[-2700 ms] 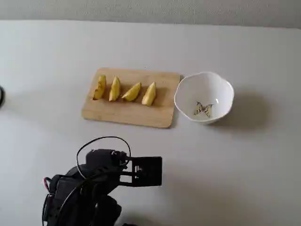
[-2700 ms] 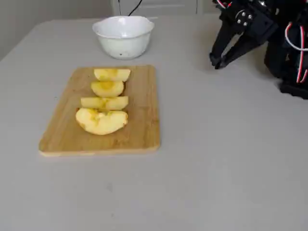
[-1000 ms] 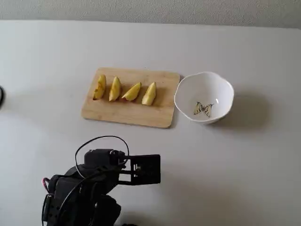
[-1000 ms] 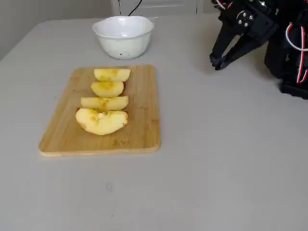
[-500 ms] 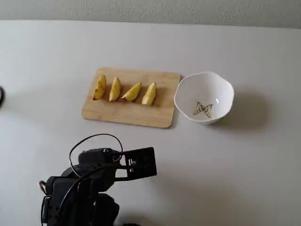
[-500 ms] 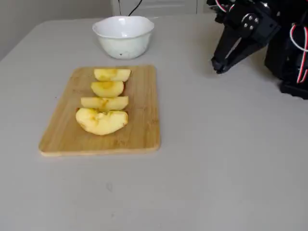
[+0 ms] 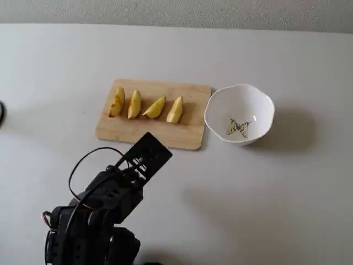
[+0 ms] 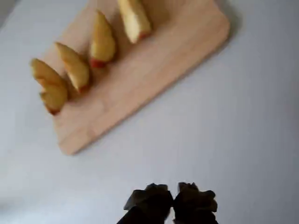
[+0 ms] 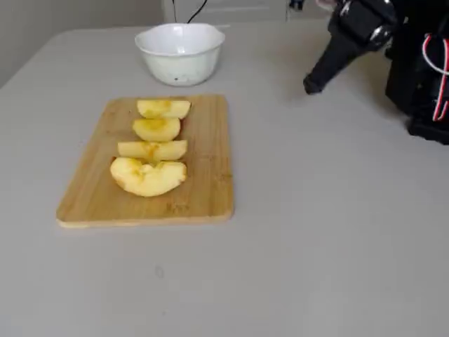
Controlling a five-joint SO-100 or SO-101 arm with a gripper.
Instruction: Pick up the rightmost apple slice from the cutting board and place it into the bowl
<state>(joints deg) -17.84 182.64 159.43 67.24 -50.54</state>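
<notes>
Four pale yellow apple slices lie in a row on the tan cutting board (image 7: 165, 135). The rightmost apple slice (image 7: 175, 110) is the one nearest the white scalloped bowl (image 7: 242, 102), which stands empty just right of the board with a butterfly print inside. My gripper (image 7: 156, 148) hovers over the table beside the board's near edge, shut and empty. In the wrist view its dark fingertips (image 8: 191, 201) touch at the bottom, with the board (image 8: 154, 70) and that slice (image 8: 134, 18) ahead. In another fixed view the gripper (image 9: 312, 86) is right of the bowl (image 9: 179, 67), the slice (image 9: 163, 108) and the board (image 9: 207, 161).
The arm's black body with its looped cable (image 7: 88, 221) fills the lower left of a fixed view, and it stands at the right edge of the other fixed view (image 9: 421, 70). A dark object (image 7: 1, 113) shows at the left table edge.
</notes>
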